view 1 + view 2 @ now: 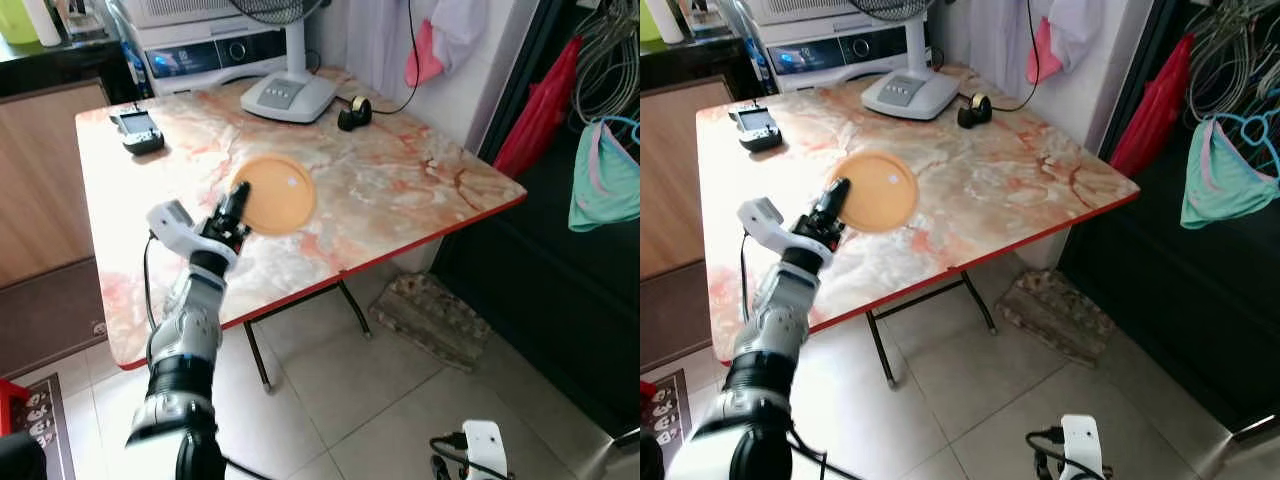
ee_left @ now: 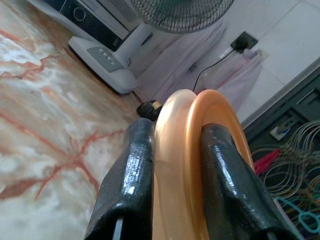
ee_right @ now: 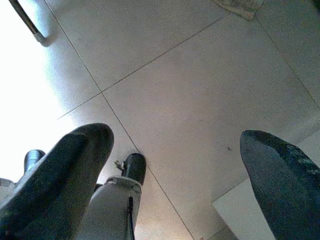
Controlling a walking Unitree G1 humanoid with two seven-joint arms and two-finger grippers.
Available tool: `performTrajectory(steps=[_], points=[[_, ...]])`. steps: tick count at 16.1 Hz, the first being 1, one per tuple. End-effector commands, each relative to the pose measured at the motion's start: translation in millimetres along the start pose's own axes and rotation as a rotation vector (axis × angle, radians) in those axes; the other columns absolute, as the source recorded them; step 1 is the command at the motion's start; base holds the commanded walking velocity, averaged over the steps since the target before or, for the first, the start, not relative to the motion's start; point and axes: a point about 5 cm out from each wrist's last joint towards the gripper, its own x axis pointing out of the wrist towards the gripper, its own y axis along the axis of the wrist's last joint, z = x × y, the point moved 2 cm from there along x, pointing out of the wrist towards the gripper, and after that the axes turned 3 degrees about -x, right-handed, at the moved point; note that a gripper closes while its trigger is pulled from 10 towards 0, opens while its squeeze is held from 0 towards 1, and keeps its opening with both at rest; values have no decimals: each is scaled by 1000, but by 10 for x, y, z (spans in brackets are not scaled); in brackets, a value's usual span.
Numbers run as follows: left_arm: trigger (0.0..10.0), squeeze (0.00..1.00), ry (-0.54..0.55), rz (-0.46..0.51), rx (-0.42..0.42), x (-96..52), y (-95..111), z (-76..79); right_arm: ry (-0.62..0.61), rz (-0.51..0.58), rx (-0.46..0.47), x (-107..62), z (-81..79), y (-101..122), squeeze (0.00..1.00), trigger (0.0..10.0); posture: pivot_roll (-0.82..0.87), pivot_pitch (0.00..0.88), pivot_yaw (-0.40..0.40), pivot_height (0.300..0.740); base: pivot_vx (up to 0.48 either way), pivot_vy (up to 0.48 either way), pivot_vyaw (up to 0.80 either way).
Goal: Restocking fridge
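Right gripper [image 3: 175,165] hangs idle low at the bottom right of the head view, fingers spread wide over bare floor tile [image 3: 200,75]. Nothing in it.

Left gripper [image 1: 236,200], centre-left of frame, is clamped on the near rim of the orange plate [image 1: 275,194]. Wrist view shows the two black fingers [image 2: 127,185] pinching the rim edge-on. It looks like two stacked plates or one with a doubled lip; can't tell which. The plate sits over the marble-pattern table [image 1: 400,180]. It is lifted clear of the top.

Judgement: the step is carrying the plate off the table toward the fridge. The grip is at the very edge, so the plate will lever on the pads.
- keep it clear of the table when swinging away
- keep the plate near level, move slowly
- if it is two pieces, watch for the outer one sliding out

Further back: a small handheld device [image 1: 137,130] at upper left, a fan base [image 1: 288,96] and a tape dispenser [image 1: 354,113] at top centre, all well apart from the plate. No fridge identifiable, so the robot likely has to turn.
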Motion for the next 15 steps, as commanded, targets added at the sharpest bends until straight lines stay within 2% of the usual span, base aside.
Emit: performTrajectory(steps=[1, 3, 5, 6, 9, 13, 15], points=[[10000, 0, -12, 3, 30, -54, 35, 93, -16, -16, 7, -20, 23, -89, 0, 10000, 34, 0, -18, 740, 0, 0, 0], [10000, 0, 10, 0, 49, -171, 17, 76, -26, -28, 22, -40, 34, -173, 0, 10000, 33, 0, -22, 740, 0, 0, 0], [10000, 0, 88, 19, 98, -360, 59, 8, -44, -50, 48, -84, 58, -334, 0, 10000, 17, 0, -32, 740, 0, 0, 0], [10000, 0, 95, 23, 155, -371, 108, 24, -50, -56, 52, -96, 58, -377, 0, 10000, 13, 0, -29, 740, 0, 0, 0], [10000, 0, 139, 21, 243, -468, 165, 10, -60, -80, 79, -135, 22, -525, 0, 10000, 17, 0, -17, 740, 0, 0, 0], [10000, 0, 165, 38, 269, -479, 266, -3, -29, -118, 82, -172, -124, -692, 0, 10000, 35, 0, -2, 740, 0, 0, -731], [10000, 0, 185, 45, 274, -516, 259, -1, -3, -138, 44, -185, -172, -745, 0, 10000, 49, 0, -10, 740, 0, 0, -794]])
